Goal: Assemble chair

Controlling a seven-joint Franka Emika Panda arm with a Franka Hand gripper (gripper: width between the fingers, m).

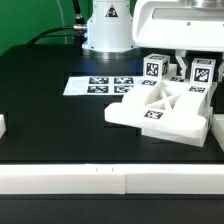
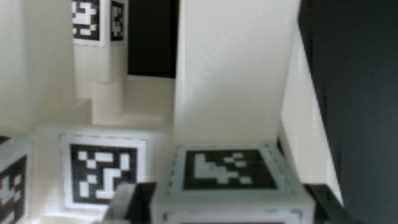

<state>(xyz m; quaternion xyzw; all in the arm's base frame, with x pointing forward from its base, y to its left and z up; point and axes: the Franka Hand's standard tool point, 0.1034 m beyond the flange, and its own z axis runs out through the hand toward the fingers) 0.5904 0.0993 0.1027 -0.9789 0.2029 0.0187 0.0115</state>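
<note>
Black desk (image 1: 50, 120), one white robot arm at the back, its base (image 1: 108, 28) near top centre of the exterior view. The arm's head (image 1: 180, 25) reaches down over the chair parts on the exterior view's right; the gripper's fingertips show on either side of the right tagged block there. Wrist view is very close and blurred: white faces and tags fill it, dark fingers at the bottom, either side of a tagged block. The gripper is clamped on the right tagged block.

Chair parts sit on the exterior view's right half of the desk. The cross-braced flat plate (image 1: 160, 108) lies flat, nearest the camera, with diagonal ribs on top and a tag on its front edge. Just behind it stand upright notched blocks with tags: one (image 1: 155, 69) near the middle, another (image 1: 203, 73) further to the exterior view's right, right under the arm's head. A further white piece (image 1: 218, 128) touches or sits just beside the plate at the exterior view's right edge.

The marker board (image 1: 100, 86) lies flat on the desk to the exterior view's left of the plate, near it but apart. A white rail (image 1: 100, 178) runs along the desk's near edge.

Wrist view: two tagged white faces (image 2: 103, 170) (image 2: 222, 168) side by side, a tall white bar (image 2: 222, 70) rising beyond them, another tag (image 2: 98, 20) further off.
</note>
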